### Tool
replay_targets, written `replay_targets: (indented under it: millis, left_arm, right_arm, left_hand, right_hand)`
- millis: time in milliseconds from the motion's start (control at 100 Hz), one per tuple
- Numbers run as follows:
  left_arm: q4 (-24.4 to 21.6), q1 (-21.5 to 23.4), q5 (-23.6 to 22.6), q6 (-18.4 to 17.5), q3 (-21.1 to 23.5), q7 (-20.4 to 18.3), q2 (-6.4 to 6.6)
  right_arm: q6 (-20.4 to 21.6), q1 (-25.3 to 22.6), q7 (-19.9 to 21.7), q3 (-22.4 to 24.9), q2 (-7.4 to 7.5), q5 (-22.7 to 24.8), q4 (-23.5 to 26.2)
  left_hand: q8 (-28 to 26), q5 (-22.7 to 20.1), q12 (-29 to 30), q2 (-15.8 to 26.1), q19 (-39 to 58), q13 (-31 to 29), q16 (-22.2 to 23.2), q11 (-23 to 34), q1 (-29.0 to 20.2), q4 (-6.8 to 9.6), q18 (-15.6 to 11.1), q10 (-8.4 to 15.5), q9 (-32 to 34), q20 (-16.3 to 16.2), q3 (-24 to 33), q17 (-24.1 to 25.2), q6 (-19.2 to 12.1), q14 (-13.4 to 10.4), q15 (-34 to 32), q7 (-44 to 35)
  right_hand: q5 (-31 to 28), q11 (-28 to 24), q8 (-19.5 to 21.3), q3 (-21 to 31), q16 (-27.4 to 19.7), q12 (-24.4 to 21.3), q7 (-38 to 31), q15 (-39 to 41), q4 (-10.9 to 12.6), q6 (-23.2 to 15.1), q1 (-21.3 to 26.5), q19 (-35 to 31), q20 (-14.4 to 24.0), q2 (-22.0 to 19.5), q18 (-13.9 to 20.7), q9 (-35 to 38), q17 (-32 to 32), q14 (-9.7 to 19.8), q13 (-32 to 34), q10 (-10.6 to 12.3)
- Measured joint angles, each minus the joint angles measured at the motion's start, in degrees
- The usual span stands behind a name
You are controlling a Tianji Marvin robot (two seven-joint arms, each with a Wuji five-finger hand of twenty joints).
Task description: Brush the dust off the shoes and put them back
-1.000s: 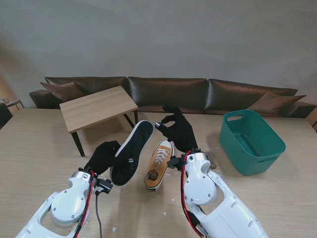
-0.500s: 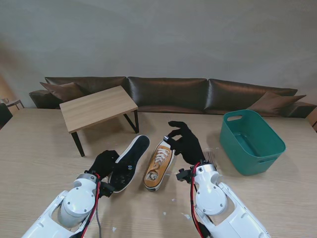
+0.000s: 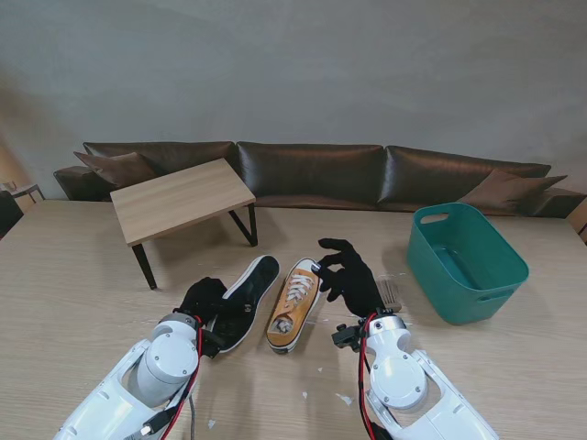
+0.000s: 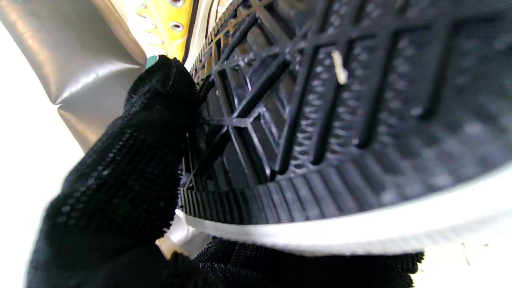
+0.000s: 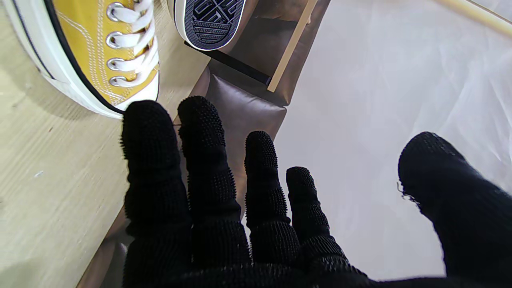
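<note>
My left hand (image 3: pixel 205 299) is shut on a shoe (image 3: pixel 246 299) that lies tilted on its side, low over the table, black sole turned up toward me. In the left wrist view the ribbed sole (image 4: pixel 340 120) fills the picture, with my gloved fingers (image 4: pixel 132 172) gripping its white rim. The second, yellow shoe (image 3: pixel 293 306) with white laces stands upright on the table between my hands. My right hand (image 3: pixel 352 273) is open beside that shoe's toe and holds nothing. Its spread fingers (image 5: pixel 208 180) show in the right wrist view next to the yellow shoe (image 5: pixel 92 52). A small brush (image 3: pixel 390 294) lies just right of that hand.
A teal basket (image 3: pixel 468 261) stands at the right. A low wooden side table (image 3: pixel 182 198) stands at the far left, with a brown sofa (image 3: pixel 312 172) along the back. Pale specks (image 3: pixel 343 399) lie on the table near me.
My left hand has brought the shoe down from raised and steep to low by the table. My right hand has drawn nearer and lowered.
</note>
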State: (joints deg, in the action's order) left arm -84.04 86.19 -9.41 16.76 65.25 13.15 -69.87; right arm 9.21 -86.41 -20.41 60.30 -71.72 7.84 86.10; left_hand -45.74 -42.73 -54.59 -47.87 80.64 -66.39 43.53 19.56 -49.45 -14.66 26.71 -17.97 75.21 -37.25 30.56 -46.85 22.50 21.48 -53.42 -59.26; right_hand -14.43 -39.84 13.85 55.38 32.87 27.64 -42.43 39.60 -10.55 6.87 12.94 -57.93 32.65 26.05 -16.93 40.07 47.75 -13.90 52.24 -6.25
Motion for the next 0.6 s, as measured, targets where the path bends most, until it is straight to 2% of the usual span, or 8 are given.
replay_targets:
  millis: [210, 300, 360, 420, 520, 530, 570, 600]
  left_arm:
    - [0.8, -0.48, -0.37, 1.6, -0.59, 0.49, -0.42]
    - [0.73, -0.48, -0.2, 3.34, -0.65, 0.59, -0.56]
    - [0.67, -0.48, -0.18, 4.15, -0.83, 1.1, -0.67]
    - [0.65, -0.48, -0.33, 4.57, -0.96, 1.36, -0.79]
    - [0.56, -0.46, -1.1, 5.67, -1.13, 1.64, -0.95]
    - [0.54, -0.45, -1.23, 5.79, -1.15, 1.64, -0.96]
    - [0.46, -0.42, -1.91, 6.24, -1.2, 1.62, -0.97]
    - [0.39, -0.37, -2.65, 6.48, -1.22, 1.54, -0.96]
  right_arm:
    - [0.0, -0.34, 0.09, 0.34, 0.03, -0.65, -0.03]
    - [0.03, -0.41, 0.04, 0.36, 0.03, -1.0, -0.07]
    - [0.08, -0.45, -0.01, 0.38, 0.02, -1.3, -0.11]
    - [0.13, -0.52, -0.03, 0.42, 0.0, -1.55, -0.15]
    - [0.2, -0.63, -0.03, 0.48, -0.01, -1.84, -0.23]
    - [0.2, -0.64, -0.02, 0.48, -0.01, -1.87, -0.24]
    - [0.23, -0.66, 0.0, 0.5, -0.01, -1.94, -0.27]
    - [0.27, -0.68, 0.01, 0.51, -0.01, -1.98, -0.3]
  left_hand:
    - [1.73, 0.91, -0.82, 1.38, 0.01, 0.24, 3.59, -0.21, -0.03, 0.02, 0.0, -1.16, -4.43, -0.35, 0.57, 2.63, 0.56, -0.16, 2.59, 2.42]
    - [2.19, 1.3, 3.76, 1.8, 0.01, 0.39, 4.11, -0.75, -0.03, 0.05, 0.0, -2.66, -9.89, -0.94, 0.68, 4.77, 0.7, -0.29, 4.83, 5.19]
    - [2.89, 1.28, 8.94, 1.81, 0.01, 0.45, 4.12, -0.23, -0.03, 0.06, 0.0, -3.42, -12.46, -1.59, 1.09, 5.93, 0.72, -0.32, 5.49, 7.27]
    - [4.4, 0.51, 12.67, 1.97, 0.01, 0.64, 4.12, 0.12, 0.2, 0.06, 0.0, -4.06, -13.72, -2.24, 2.54, 7.02, 0.73, -0.32, 6.05, 12.46]
    - [7.82, -1.25, 13.61, 3.69, 0.01, 2.03, 4.06, 0.31, 3.07, 0.23, -0.05, -4.84, -15.7, -2.63, 7.25, 8.58, 0.73, -0.14, 6.57, 22.52]
    - [8.59, -1.81, 13.61, 3.74, 0.01, 2.05, 4.06, 0.31, 3.69, 1.26, -0.05, -4.91, -15.85, -2.99, 8.07, 8.83, 0.73, -0.14, 6.57, 24.5]
    - [9.55, -1.94, 13.61, 4.31, 0.01, 2.1, 4.06, 0.31, 4.17, 1.38, -0.06, -4.98, -16.15, -3.05, 8.86, 9.0, 0.73, -0.14, 6.57, 26.87]
    - [10.89, -2.51, 13.65, 5.06, 0.01, 3.3, 4.06, 0.16, 4.97, 2.65, -0.07, -5.21, -16.7, -3.13, 10.24, 9.85, 0.73, 0.23, 6.47, 29.9]
  right_hand:
    - [-0.01, 0.0, 0.0, 0.0, 0.0, 0.0, 0.01, 0.0, 0.0, 0.0, 0.0, 0.0, 0.01, 0.0, -0.03, 0.01, 0.0, -0.03, -0.01, -0.15]
    - [-0.01, 0.0, 0.0, 0.0, 0.0, 0.0, 0.01, 0.0, 0.0, 0.01, 0.0, 0.01, 0.01, 0.0, -0.03, 0.01, 0.0, -0.04, -0.02, -0.15]
    - [-0.01, 0.0, 0.0, 0.0, 0.0, 0.0, 0.02, 0.0, 0.0, 0.01, 0.0, 0.01, 0.01, 0.0, -0.03, 0.01, 0.0, -0.03, -0.02, -0.16]
    - [-0.02, 0.0, 0.0, 0.0, 0.0, 0.0, 0.02, 0.0, 0.0, 0.02, 0.0, 0.01, 0.02, 0.0, -0.04, 0.02, 0.0, -0.04, -0.02, -0.19]
    - [-0.09, 0.0, 0.0, 0.0, 0.0, 0.0, 0.02, 0.0, 0.0, 0.03, 0.0, 0.01, 0.02, 0.0, -0.05, 0.02, 0.0, -0.04, -0.02, -0.22]
    - [-0.62, 0.0, 0.0, 0.0, 0.0, 0.0, 0.27, 0.0, 0.0, 0.05, 0.0, 0.01, 0.02, 0.0, -0.05, 0.02, 0.0, -0.04, -0.02, -0.22]
    - [-0.62, 0.0, 0.0, 0.0, 0.0, 0.0, 0.18, 0.0, 0.0, 0.07, 0.0, 0.01, 0.03, 0.0, -0.06, 0.03, 0.0, -0.04, -0.04, -0.22]
    - [-0.62, 0.0, 0.0, 0.0, 0.0, 0.0, 0.18, 0.0, 0.0, 0.07, 0.0, 0.01, 0.03, 0.0, -0.06, 0.04, 0.0, -0.04, -0.04, -0.23]
